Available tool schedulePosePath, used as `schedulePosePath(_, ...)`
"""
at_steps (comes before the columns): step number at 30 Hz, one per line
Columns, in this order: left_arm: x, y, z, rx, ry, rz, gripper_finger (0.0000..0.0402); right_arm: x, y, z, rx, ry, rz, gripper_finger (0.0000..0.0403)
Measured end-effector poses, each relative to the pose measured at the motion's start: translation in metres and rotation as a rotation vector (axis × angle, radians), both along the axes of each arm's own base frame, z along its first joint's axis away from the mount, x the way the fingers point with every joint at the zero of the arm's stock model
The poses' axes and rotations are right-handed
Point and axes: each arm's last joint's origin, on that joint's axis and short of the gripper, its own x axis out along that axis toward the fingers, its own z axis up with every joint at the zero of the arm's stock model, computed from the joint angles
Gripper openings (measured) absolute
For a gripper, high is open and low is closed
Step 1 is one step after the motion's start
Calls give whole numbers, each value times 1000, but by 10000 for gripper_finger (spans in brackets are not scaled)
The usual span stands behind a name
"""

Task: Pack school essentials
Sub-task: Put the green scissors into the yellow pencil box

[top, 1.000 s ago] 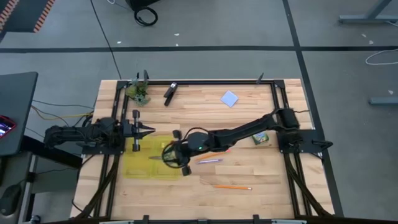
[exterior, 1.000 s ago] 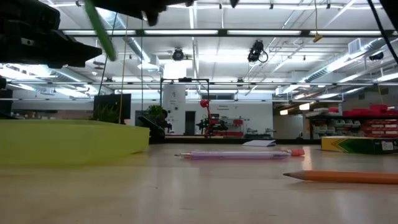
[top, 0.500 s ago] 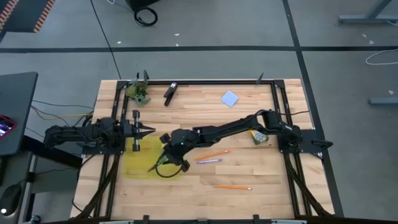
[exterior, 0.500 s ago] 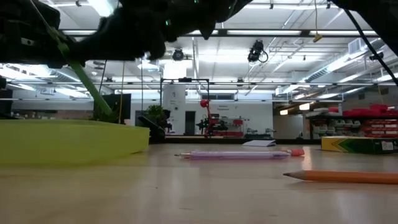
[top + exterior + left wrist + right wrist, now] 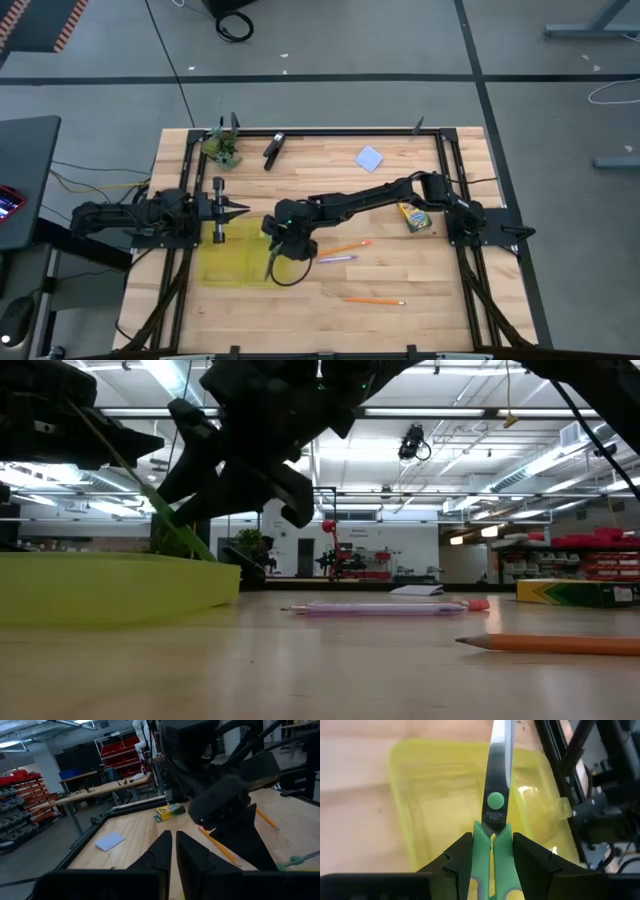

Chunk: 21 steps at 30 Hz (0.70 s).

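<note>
1. High view. The right gripper is reached across the counter to the right-hand edge of the yellow bin, which sits near the counter's left edge. The scissors hang from it, tips pointing toward the counter's front edge. The left gripper waits at the bin's far side. Not yet packed: an orange pencil and a purple pen just beside the right arm, a second pencil toward the front edge, the crayon box near the right edge, and the blue notepad toward the back edge.

2. Low view. The scissors slant steeply, blades up and green handle end lowest, toward the bin; whether the handle has reached the bin floor cannot be told. The pen, with an orange pencil's small red eraser showing behind it, and another pencil lie flat on the counter.

3. Left wrist view. The left jaws are nearly closed, a thin slit between them, holding nothing. The notepad and crayon box show beyond.

4. Right wrist view. The right jaws are clamped on the scissors' green handle just behind the pivot, blades closed and pointing out over the bin.

5. Handling judgement. The scissors are rigid and light, blade steel smooth and slippery, tips sharp. The plastic handle near the pivot is the sound grip point: it keeps the blades shut and limits swing. A low release is advisable, as the bin's thin wall may shift if struck.
</note>
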Motion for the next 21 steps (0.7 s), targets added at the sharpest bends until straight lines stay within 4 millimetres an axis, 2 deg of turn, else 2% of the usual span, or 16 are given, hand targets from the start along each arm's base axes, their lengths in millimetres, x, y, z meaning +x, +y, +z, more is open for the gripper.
schedulePosePath(9, 0, 0, 0, 0, -1, 0, 38, 0, -14, -1, -143, -51, 72, 137)
schedulePosePath(15, 0, 0, 0, 0, -1, 0, 40, -2, -23, -6, -149, -23, 69, 137)
schedulePosePath(21, 0, 0, 0, 0, -2, 0, 31, -7, -20, -15, -135, 12, 99, 137)
